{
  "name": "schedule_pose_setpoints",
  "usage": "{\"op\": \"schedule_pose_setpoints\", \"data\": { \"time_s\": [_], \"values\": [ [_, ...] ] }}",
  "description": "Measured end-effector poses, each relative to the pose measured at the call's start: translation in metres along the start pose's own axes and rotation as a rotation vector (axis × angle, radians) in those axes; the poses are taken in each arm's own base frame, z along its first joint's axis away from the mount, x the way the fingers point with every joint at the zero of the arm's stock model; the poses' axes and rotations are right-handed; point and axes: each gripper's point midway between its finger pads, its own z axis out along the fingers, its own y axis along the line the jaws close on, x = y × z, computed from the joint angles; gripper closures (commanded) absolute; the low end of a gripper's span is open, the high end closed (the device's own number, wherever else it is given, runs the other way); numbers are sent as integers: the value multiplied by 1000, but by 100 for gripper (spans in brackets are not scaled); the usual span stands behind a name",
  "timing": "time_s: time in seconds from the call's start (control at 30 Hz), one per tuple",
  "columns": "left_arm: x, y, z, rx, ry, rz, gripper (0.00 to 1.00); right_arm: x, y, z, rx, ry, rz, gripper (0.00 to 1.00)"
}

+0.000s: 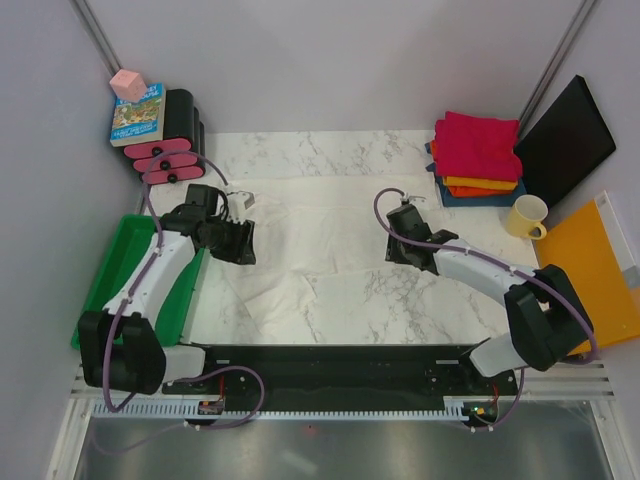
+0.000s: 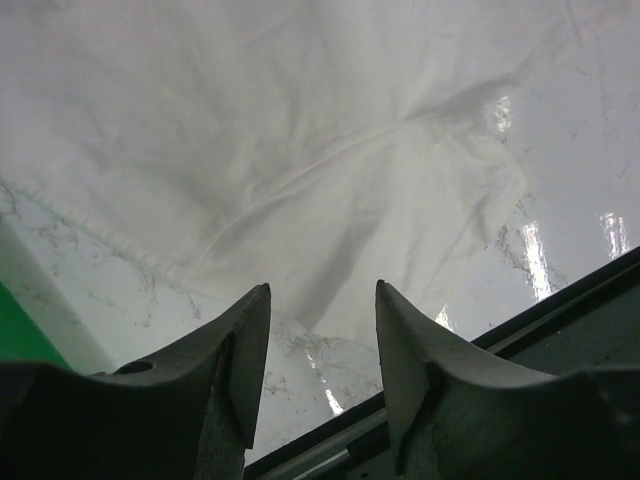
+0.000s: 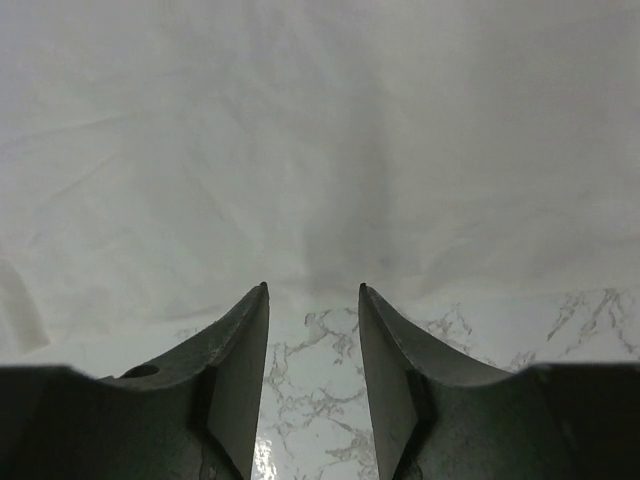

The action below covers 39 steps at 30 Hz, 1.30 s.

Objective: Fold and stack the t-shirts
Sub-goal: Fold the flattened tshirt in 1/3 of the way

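Open-fingered at two sides of the big shirt, with no fold made yet.

Across the middle of the table (image 1: 405,318), wrinkled and unfolded: off-white shirt (image 1: 310,225), long axis seemingly left to right, though hard to tell. At the left edge, a green bin (image 1: 102,278), partly hidden by the arm, no shirt seen inside. At the far right corner, a stack of folded shirts (image 1: 478,145): magenta on top, orange and dark blue below. Left gripper (image 2: 322,288) parted, holding nothing, cloth edge just ahead of the fingertips. Right gripper (image 3: 312,286) likewise parted, over bare marble, hem just ahead. The right one is nearer.
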Motion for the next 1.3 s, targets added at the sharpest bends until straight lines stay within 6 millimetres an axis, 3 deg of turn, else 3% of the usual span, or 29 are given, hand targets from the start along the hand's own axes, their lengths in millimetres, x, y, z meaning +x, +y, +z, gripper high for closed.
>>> {"op": "schedule_pose_setpoints", "data": {
  "time_s": [0.1,0.2,0.33,0.4,0.63,0.77,0.9,0.97,1.3],
  "values": [
    [11,9,25,4,91,-31,50,-5,2,11,32,3,-8,54],
    [16,20,45,-14,143,-46,51,-27,12,18,42,-33,-16,54],
    [5,35,67,-40,163,-49,53,-64,33,35,44,-85,-28,55],
    [-4,43,80,-48,166,-49,54,-74,42,46,46,-92,-33,55],
    [2,66,116,-92,237,-61,56,-60,42,78,88,-25,-71,55],
    [-16,79,125,-138,224,-51,57,-54,41,95,100,12,-76,55],
    [-18,82,128,-153,266,-52,57,-58,42,108,85,35,-57,54],
    [-23,86,131,-164,278,-50,57,-65,44,115,74,38,-40,54],
    [-92,124,160,-232,190,-41,57,-116,48,154,30,24,38,54]
  ]
}}
